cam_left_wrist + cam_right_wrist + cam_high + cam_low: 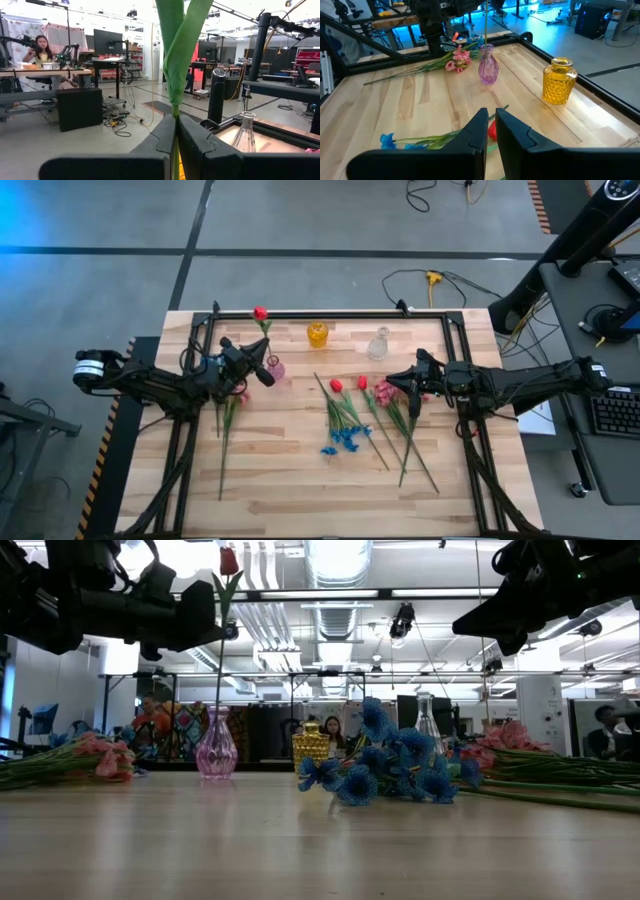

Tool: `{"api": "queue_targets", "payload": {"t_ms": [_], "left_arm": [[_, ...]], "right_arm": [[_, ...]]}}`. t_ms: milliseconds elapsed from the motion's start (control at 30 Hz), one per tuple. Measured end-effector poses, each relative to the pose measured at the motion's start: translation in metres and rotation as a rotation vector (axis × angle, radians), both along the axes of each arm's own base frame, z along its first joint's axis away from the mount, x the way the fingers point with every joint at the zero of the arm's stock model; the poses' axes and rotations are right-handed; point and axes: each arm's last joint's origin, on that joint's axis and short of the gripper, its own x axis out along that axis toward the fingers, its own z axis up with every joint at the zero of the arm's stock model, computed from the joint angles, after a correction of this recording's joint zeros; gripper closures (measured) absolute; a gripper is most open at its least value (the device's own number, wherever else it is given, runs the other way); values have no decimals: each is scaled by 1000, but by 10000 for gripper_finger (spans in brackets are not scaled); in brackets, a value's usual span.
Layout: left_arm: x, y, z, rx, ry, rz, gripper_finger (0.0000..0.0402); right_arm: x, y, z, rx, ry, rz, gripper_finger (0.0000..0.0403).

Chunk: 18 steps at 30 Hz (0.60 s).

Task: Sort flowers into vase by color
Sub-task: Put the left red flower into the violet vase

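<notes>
A red tulip (229,560) stands upright on its long green stem (218,670). The stem's lower end is in the pink glass vase (216,745) at the table's far left. My left gripper (266,371) hovers above that vase, shut on the stem. More red tulips (337,385), pink blooms (384,392) and blue blooms (395,768) lie on the table's middle. Another pink bunch (240,394) lies left of the pink vase. My right gripper (491,120) hangs shut above the lying flowers, holding nothing. My left gripper pinches the tulip's stem (175,111) just below its leaf (179,50), between the two fingers. The fingers (159,137) come level from the table's left and lie across the stem. The stem stands upright, its lower end inside the pink vase (277,368).
A yellow vase (317,334) and a clear glass vase (379,343) stand near the far edge, right of the pink vase. A black frame (330,313) runs round the tabletop. Bare wood lies along the near edge.
</notes>
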Motion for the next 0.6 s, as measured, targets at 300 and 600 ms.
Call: {"api": "queue_targets", "payload": {"t_ms": [300,600], "left_arm": [[0,0,-2,2,25,0,401],[1,0,-3,-3,33,-1,401]], "right_arm": [[0,0,0,0,0,0,374],[0,0,0,-1,0,0,374]]}}
